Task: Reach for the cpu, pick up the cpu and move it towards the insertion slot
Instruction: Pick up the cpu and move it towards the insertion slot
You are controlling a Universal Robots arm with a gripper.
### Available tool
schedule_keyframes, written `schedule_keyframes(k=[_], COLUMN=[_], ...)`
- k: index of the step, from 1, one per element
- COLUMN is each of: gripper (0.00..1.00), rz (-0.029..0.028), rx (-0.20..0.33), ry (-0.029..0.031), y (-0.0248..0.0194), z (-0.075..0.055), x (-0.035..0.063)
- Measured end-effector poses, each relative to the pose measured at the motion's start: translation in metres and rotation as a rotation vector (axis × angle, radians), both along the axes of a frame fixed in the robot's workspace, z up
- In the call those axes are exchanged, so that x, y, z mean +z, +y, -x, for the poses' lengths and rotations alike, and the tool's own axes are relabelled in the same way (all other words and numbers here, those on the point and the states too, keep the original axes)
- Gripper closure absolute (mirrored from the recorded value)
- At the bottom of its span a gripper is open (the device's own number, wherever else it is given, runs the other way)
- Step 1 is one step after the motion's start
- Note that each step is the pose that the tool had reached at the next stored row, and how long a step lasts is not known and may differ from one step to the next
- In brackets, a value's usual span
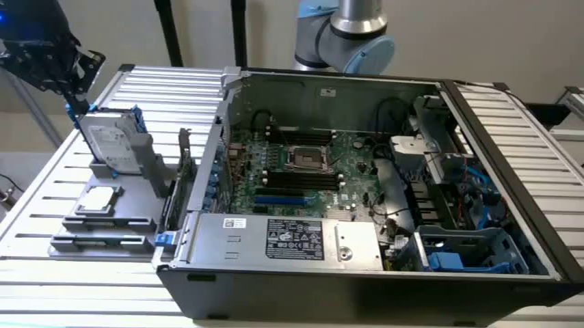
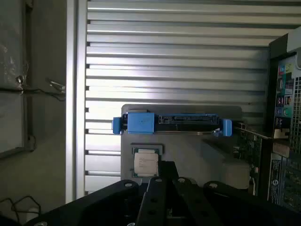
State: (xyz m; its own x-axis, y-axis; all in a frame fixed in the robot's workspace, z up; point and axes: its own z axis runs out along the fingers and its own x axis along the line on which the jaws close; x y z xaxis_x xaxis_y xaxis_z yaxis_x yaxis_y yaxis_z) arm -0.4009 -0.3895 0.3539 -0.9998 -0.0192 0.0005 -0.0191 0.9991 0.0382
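The cpu [image 1: 98, 199] is a small square chip with a silver top and pale rim, lying flat on a grey fixture [image 1: 100, 225] on the slatted table, at the exterior view's left of the computer case. My gripper [image 1: 53, 63] hangs dark in the air beyond the fixture, well above the chip and apart from it. In the wrist view the cpu [image 2: 145, 163] lies just past the black gripper body [image 2: 165, 188]. The insertion slot [image 1: 308, 158], a silver-framed socket with a dark centre, sits on the motherboard inside the open case.
An upright grey hard drive [image 1: 111, 142] in a blue frame [image 2: 171, 123] stands on the fixture past the chip. The open case [image 1: 383, 273] has tall metal walls, cables and blue brackets. Black memory slots [image 1: 301, 181] lie beside the socket.
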Motion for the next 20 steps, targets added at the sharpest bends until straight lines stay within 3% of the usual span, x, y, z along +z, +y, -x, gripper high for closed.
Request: schedule_keyframes(k=[14, 16, 20], gripper=[0.89, 0.89, 0.89], rz=[0.0001, 0.0000, 0.0000], rx=[0.000, 0.000, 0.000], ry=[0.0002, 0.0001, 0.0003], y=[-0.0005, -0.0037, -0.0147], z=[0.000, 0.000, 0.001], x=[0.0000, -0.0005, -0.0026])
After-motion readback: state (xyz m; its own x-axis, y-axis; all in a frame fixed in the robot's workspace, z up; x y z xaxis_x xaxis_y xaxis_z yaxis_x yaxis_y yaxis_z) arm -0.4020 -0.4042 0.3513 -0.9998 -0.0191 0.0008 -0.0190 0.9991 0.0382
